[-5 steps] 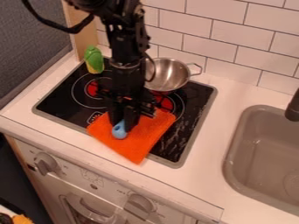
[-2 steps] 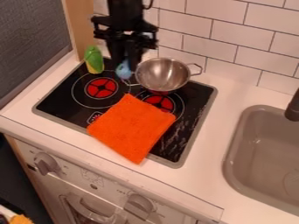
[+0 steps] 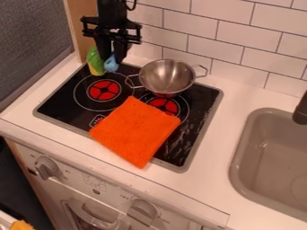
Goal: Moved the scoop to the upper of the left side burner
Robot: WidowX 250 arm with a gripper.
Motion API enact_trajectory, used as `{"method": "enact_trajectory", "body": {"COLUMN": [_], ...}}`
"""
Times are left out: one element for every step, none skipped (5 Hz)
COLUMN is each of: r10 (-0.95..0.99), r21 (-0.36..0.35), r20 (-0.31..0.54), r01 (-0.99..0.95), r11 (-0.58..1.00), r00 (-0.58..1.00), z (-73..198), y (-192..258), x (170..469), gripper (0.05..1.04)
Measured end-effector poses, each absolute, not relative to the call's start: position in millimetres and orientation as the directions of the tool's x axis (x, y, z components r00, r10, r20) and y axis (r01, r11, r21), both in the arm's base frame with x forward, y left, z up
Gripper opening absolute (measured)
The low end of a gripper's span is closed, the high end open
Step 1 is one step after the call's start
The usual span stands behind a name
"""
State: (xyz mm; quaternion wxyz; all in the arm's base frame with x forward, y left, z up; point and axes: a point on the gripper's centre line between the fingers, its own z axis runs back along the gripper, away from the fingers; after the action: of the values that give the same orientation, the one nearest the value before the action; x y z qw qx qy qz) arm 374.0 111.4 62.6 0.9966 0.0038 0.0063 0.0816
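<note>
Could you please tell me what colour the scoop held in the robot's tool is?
The scoop is light blue, as the camera view shows.

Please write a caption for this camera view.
Jaws holding a blue scoop at the back of a stovetop, near a pot.

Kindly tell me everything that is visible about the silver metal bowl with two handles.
The round, shiny silver metal bowl stands upright and open, with no contents visible. Thin loop handles stick out on opposite sides, to the view's upper right and lower left. It rests on the black glossy stove, between the white tiled wall and the orange cloth, apparently touching neither.
</note>
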Motion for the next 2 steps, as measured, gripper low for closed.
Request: {"method": "enact_trajectory", "body": {"r10": [0.157, 0.134], "r21": [0.034, 0.035], "r20": [-0.047, -0.050], "r01": [-0.156, -0.132], "r11": [0.987, 0.991], "r00": [0.986, 0.990], "z": [49, 46], "y": [113, 102], "x": [379, 382], "gripper": [0.328, 0.393]}}
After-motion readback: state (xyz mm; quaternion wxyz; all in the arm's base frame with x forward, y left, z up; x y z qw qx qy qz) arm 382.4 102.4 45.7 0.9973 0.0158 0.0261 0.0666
